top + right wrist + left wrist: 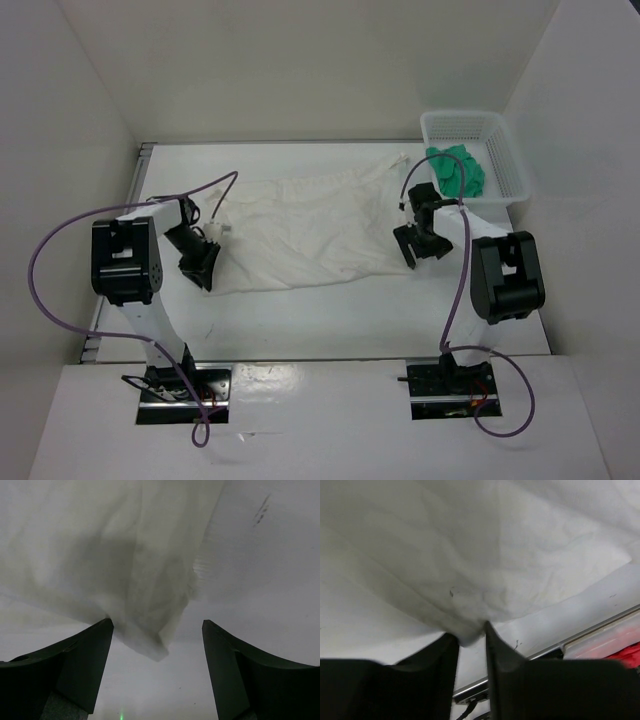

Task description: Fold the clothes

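Observation:
The clothes (300,228), one wide white wrinkled garment, lie spread flat across the middle of the table. My left gripper (204,278) is down at the garment's near left corner. In the left wrist view its fingers (470,631) stand narrow, with a small bulge of the white fabric (470,555) nipped between the tips. My right gripper (411,258) is low at the garment's near right edge. Its jaws (157,625) stand wide apart, and a hanging corner of the clothes (150,640) sits between them, touching neither finger.
A white mesh basket (520,188) stands at the back right, and a green cloth (455,170) lies in it and over its near left side. White walls close in the table on the left, back and right. Purple cables loop from both arms.

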Controlling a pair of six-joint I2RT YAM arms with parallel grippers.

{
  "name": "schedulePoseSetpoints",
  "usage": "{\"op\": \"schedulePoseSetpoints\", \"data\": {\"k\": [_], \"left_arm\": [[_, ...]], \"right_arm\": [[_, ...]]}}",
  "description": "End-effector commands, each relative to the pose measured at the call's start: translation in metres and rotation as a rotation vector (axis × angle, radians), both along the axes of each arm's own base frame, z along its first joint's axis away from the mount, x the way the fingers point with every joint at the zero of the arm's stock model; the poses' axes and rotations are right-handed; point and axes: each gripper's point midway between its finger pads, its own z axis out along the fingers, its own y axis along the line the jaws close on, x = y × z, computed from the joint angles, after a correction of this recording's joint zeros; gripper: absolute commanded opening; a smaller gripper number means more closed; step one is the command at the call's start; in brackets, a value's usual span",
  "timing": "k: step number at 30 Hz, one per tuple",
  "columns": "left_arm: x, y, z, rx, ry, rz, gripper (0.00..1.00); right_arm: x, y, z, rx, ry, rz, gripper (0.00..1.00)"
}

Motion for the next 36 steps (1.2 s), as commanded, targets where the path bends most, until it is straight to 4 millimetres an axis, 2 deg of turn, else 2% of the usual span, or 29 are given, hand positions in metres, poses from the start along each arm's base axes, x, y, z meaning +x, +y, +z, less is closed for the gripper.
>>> {"op": "schedulePoseSetpoints", "data": {"k": [1,2,4,5,6,8,9,11,16,21,26,30,32,36], "left_arm": [[0.004,-0.010,0.002,-0.046,-0.002,-0.028,0.23],[0.004,-0.010,0.002,-0.046,-0.002,-0.028,0.19],[0.004,-0.012,0.002,-0.055,-0.003,-0.026,0.10],[0.004,-0.012,0.002,-0.055,-0.003,-0.026,0.03],[0.004,-0.012,0.002,-0.055,-0.003,-0.026,0.00],[0.008,-0.011,0.004,-0.053,-0.024,-0.027,0.00],[0.008,-0.011,0.004,-0.053,-0.025,-0.027,0.00],[0.010,-0.009,0.009,-0.041,-0.046,-0.029,0.00],[0.021,-0.006,0.019,-0.024,-0.106,-0.032,0.00],[0.021,-0.005,0.018,-0.015,-0.105,-0.033,0.00],[0.015,0.006,0.018,0.030,-0.096,-0.049,0.00],[0.005,0.025,0.024,0.068,-0.077,-0.063,0.00],[-0.004,0.029,0.026,0.076,-0.057,-0.067,0.00],[-0.015,0.035,0.031,0.100,-0.052,-0.113,0.00]], "right_arm": [[-0.005,-0.010,-0.023,-0.030,0.046,0.009,0.80],[-0.007,-0.009,-0.030,-0.023,0.072,0.012,0.76],[-0.006,-0.009,-0.033,-0.025,0.073,0.021,0.67],[-0.007,-0.012,-0.036,-0.026,0.084,0.012,0.54],[-0.005,-0.011,-0.036,-0.025,0.075,0.012,0.45],[-0.005,-0.016,-0.035,-0.035,0.074,0.000,0.26],[-0.003,-0.021,-0.031,-0.036,0.060,-0.004,0.10],[-0.001,-0.031,-0.024,-0.045,0.040,-0.024,0.01],[0.000,-0.053,0.001,-0.069,-0.015,-0.034,0.00],[-0.020,-0.075,-0.003,-0.085,0.044,-0.048,0.00],[-0.039,-0.059,-0.011,-0.031,0.128,0.042,0.00],[-0.052,-0.047,-0.016,-0.038,0.179,0.114,0.00],[-0.062,-0.047,-0.020,-0.038,0.226,0.124,0.00],[-0.071,-0.049,-0.019,-0.057,0.271,0.178,0.00]]}}
